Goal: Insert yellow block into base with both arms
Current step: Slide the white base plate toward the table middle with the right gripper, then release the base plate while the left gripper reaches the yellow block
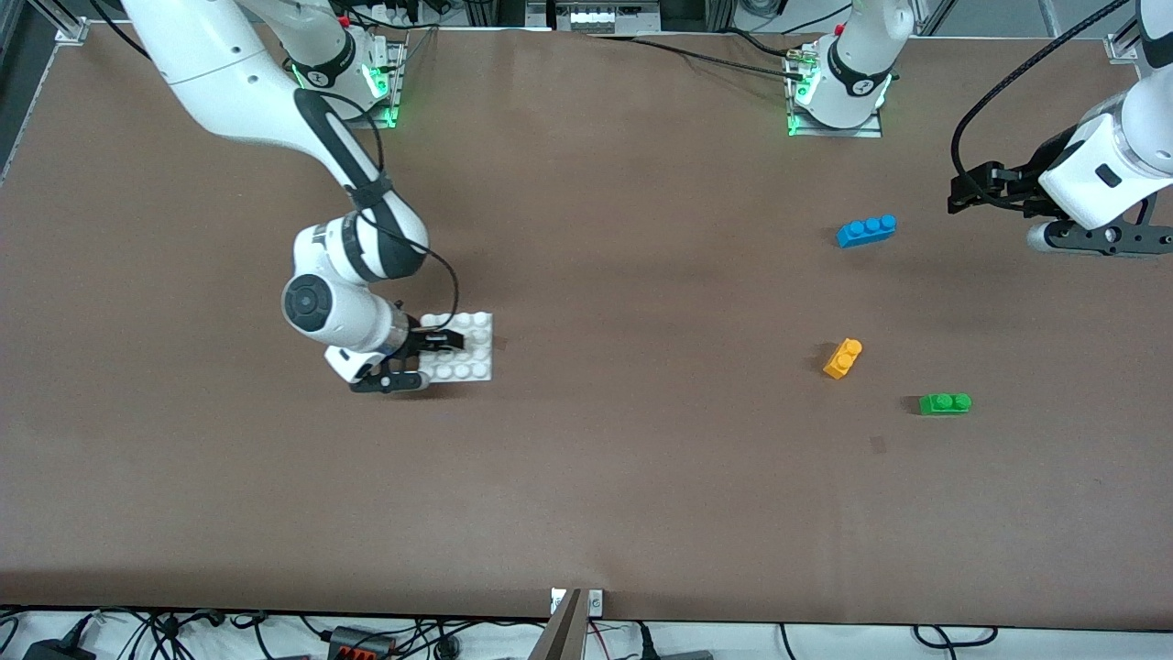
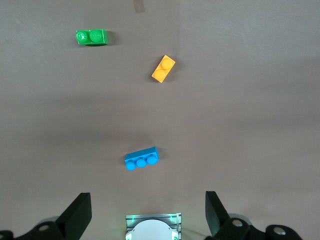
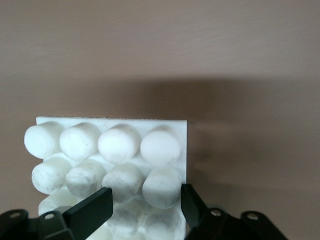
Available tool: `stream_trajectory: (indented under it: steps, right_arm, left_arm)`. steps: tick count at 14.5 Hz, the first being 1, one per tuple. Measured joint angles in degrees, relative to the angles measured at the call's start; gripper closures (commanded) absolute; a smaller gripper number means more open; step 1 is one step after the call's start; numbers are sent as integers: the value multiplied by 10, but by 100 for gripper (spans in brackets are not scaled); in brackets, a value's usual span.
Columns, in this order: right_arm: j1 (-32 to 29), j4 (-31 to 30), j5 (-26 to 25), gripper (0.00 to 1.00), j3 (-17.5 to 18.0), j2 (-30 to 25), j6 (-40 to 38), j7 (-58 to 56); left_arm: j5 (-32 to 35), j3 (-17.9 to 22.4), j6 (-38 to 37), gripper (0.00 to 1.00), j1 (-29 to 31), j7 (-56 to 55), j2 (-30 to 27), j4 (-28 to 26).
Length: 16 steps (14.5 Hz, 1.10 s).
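My right claw [image 1: 438, 346] is clamped on the base [image 1: 469, 353], which lies flat toward the right arm's end of the counter [image 1: 586, 477]. My left claw [image 1: 962, 192] waits spread wide, empty, well apart from the yellow block [image 1: 842, 358], whose long axis slants across the counter.

Both arms [image 1: 275, 101] were glossy white with black joint bands, looping black cables, black end effectors and green-lit bases [image 1: 838, 115].
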Motion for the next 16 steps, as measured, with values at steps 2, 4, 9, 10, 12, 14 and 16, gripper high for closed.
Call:
stream_trajectory:
  steps: [2, 4, 9, 10, 12, 14, 16]
  right_arm:
    - [35, 24, 51, 36, 1, 28, 20, 10]
    - [71, 57, 78, 36, 2, 58, 38, 44]
    - [144, 130, 82, 35, 3, 104, 59, 156]
    - [153, 140, 82, 35, 3, 109, 61, 166]
    - [170, 158, 82, 29, 3, 120, 66, 171]
    - [183, 171, 79, 28, 3, 129, 80, 168]
    - [195, 178, 62, 28, 3, 133, 92, 156]
  left_arm:
    - [0, 0, 0, 0, 0, 5, 0, 0]
    - [0, 0, 3, 0, 1, 48, 3, 0]
    - [-6, 1, 57, 0, 19, 351, 52, 5]
    - [-6, 1, 62, 0, 19, 375, 67, 5]
    - [1, -6, 97, 0, 15, 419, 105, 5]
    - [11, -17, 146, 0, 7, 454, 133, -3]
    - [21, -23, 190, 0, -3, 475, 149, -28]
